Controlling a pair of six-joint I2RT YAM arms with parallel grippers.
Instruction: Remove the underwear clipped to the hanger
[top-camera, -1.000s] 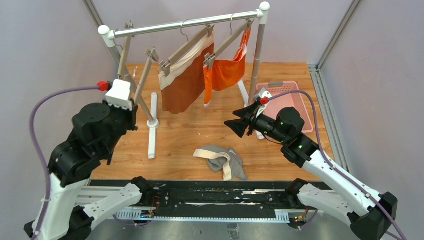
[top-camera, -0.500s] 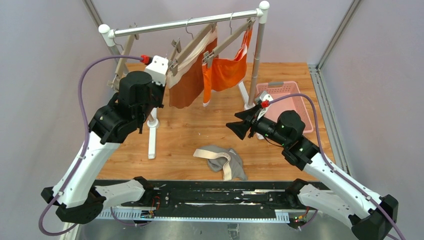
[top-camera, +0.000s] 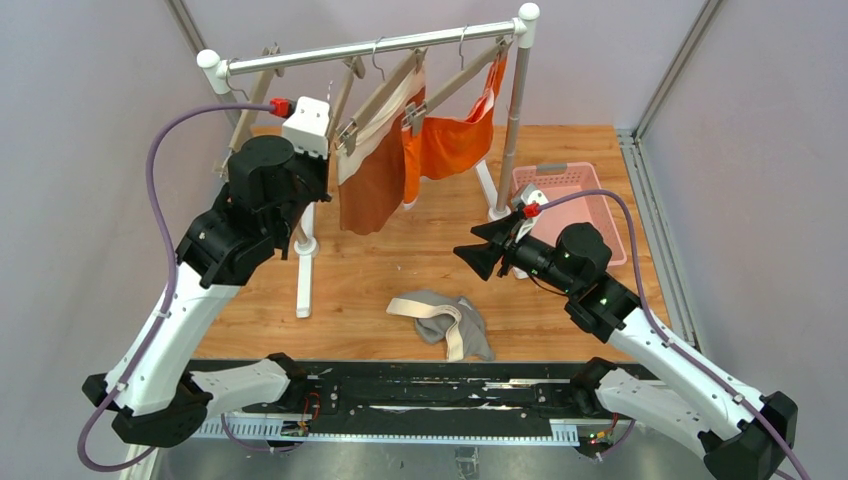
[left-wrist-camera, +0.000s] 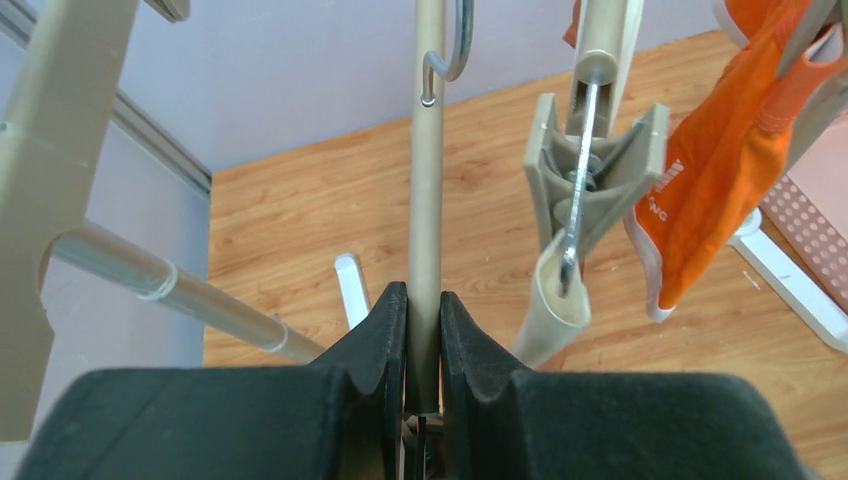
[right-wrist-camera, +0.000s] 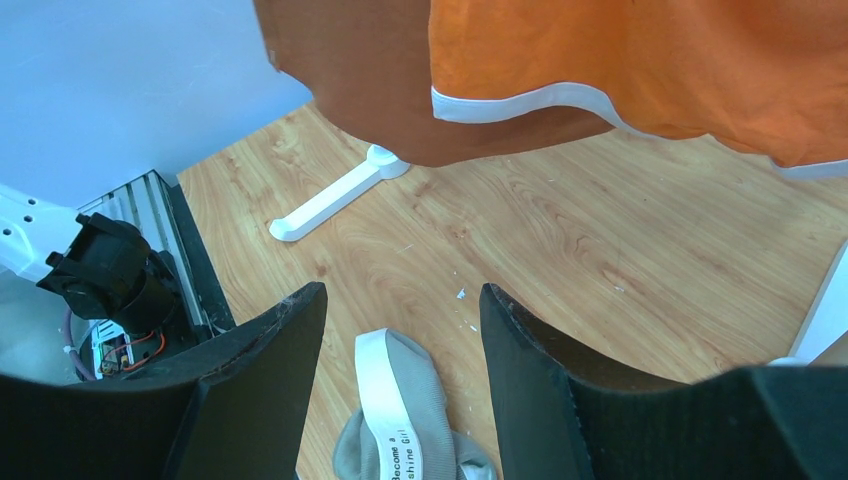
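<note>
The rust-brown briefs with a cream waistband and the bright orange briefs hang clipped to beige hangers on the rack rail. The grey briefs lie loose on the table. My left gripper is raised at the rack. In the left wrist view it is shut on a beige hanger bar, beside the clip pinching the cream waistband. My right gripper is open and empty, above the grey briefs and below both hanging briefs.
A pink basket stands at the right by the rack's right post. The rack's white left foot lies on the wooden table. An empty hanger hangs at the rail's left end. Grey walls close in both sides.
My left arm has swung up and right from the rack's left post to the brown briefs' hanger. The hangers and briefs have shifted a little. The right arm has barely moved.
</note>
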